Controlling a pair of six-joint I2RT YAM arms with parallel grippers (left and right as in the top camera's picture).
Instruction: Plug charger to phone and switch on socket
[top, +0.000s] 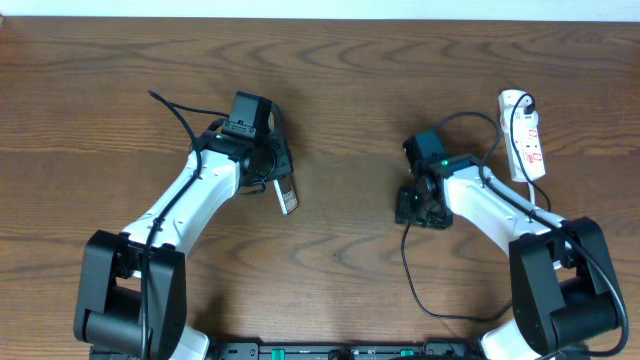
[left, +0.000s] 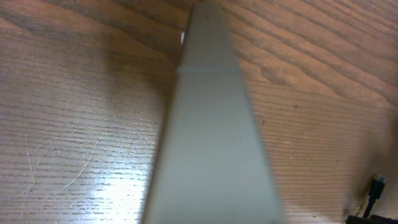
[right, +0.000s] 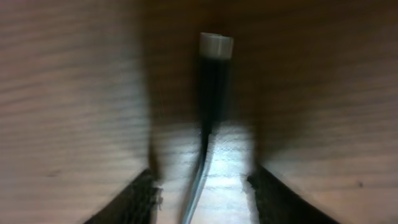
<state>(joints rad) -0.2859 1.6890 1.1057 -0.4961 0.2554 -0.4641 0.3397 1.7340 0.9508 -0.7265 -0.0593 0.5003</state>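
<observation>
Your left claw (top: 273, 178) clamps the one phone (top: 288, 198); your right claw (right: 202, 186), fingers apart, straddles the one charger (right: 211, 81). One socket (top: 525, 135).

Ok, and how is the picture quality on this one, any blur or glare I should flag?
Overhead: sharp and evenly lit, only soft shadows. Left wrist: the phone sits too close to the lens, a blurred grey wedge, with glare on the table at bottom left. Right wrist: soft throughout, the charger tip hazy, dark shadow bands either side of it.
</observation>
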